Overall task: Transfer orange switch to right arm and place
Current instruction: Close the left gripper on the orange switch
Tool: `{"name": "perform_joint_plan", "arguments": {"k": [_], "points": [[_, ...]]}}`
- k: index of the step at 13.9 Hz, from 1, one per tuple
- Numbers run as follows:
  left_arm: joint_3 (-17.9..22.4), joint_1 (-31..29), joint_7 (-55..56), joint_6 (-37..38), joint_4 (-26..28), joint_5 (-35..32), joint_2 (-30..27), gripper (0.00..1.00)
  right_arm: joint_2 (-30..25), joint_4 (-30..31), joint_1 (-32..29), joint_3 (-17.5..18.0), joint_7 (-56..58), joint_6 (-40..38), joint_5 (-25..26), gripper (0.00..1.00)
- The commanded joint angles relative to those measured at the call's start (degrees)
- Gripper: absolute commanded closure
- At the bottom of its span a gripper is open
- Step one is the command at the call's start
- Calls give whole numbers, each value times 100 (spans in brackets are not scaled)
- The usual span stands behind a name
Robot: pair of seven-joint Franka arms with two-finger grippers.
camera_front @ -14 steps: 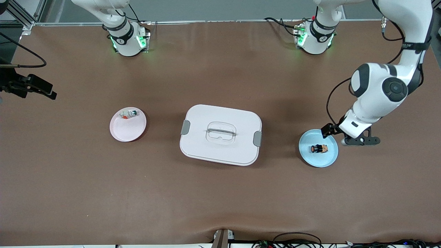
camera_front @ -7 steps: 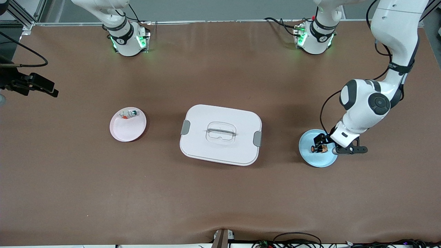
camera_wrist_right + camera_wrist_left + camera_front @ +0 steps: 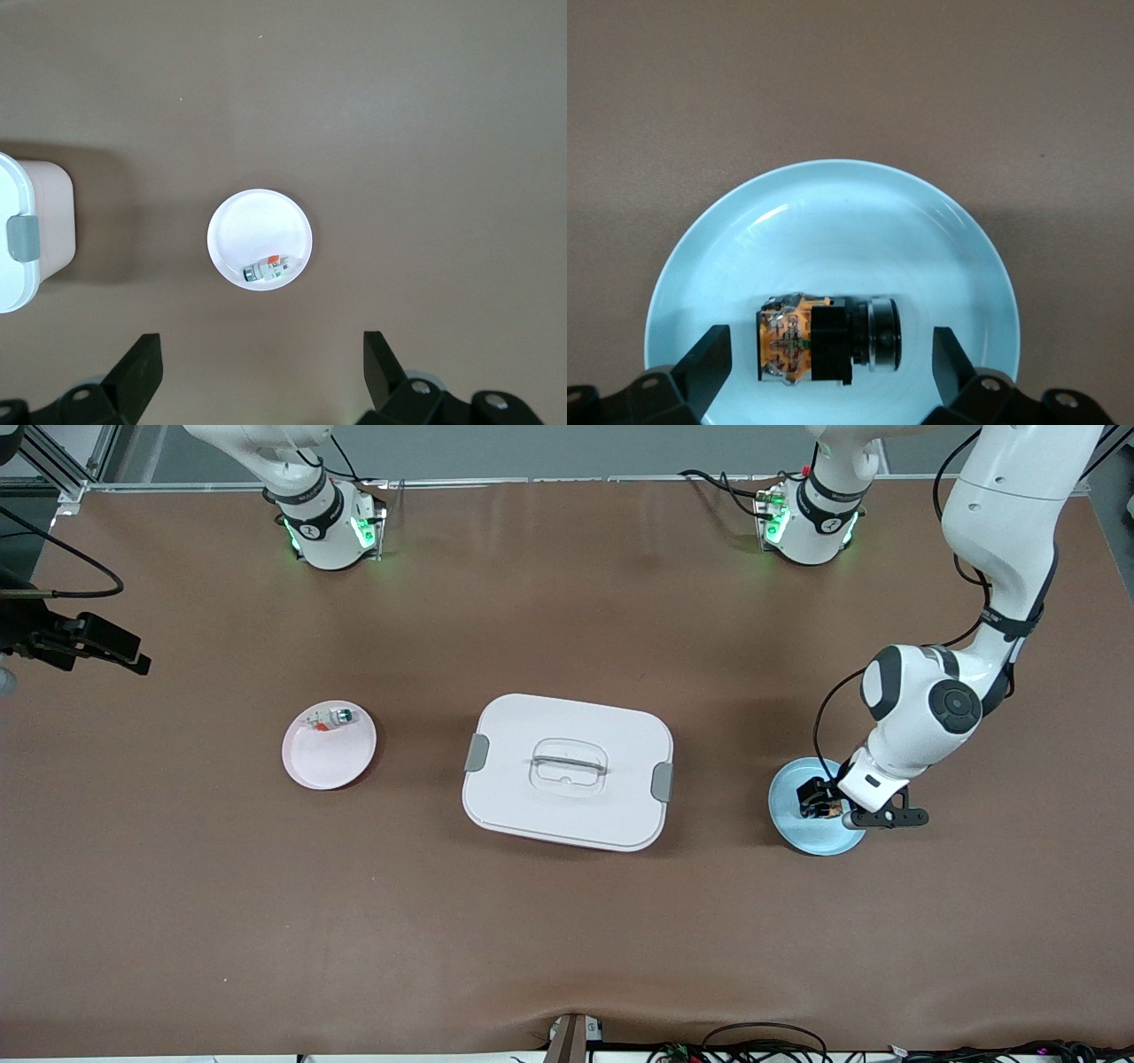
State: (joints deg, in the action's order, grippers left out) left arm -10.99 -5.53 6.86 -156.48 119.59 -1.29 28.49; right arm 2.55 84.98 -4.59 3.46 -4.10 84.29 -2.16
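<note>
The switch [image 3: 828, 341] is lying on its side in the blue plate [image 3: 797, 834] toward the left arm's end of the worktop, and the left gripper [image 3: 828, 365] is hanging low over it with its jaws spread wide, one on each side and touching nothing. The part is looking small, light, rigid and liable to skid on the glossy plate, so pinching the squarish black body between cap and tan rear seems safest. Higher up, the right gripper [image 3: 261, 365] is waiting released above the pink plate [image 3: 232, 228] holding a green-tipped part [image 3: 266, 269].
</note>
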Motion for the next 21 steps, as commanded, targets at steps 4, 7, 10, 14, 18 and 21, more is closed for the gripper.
{"name": "perform_joint_plan", "arguments": {"k": [4,7,10,14,18,21], "points": [[27,-1,70,-155,-94,-117,210,6,-132,116,-59,32,6,-9,40,0],[27,-1,61,-146,-85,-117,298,23,-132,116,-59,32,6,-9,40,0],[27,-1,87,-137,-94,-117,281,78,-132,116,-68,32,6,-9,40,0],[18,-18,96,440,-94,-117,-263,100,-132,116,-68,32,6,-9,40,0],[-43,-18,96,1355,-94,-47,-1054,100,-132,116,-68,32,6,-9,40,0],[-79,52,340,1988,-260,-29,-1476,100,-132,89,-68,32,32,18,66,0]]}}
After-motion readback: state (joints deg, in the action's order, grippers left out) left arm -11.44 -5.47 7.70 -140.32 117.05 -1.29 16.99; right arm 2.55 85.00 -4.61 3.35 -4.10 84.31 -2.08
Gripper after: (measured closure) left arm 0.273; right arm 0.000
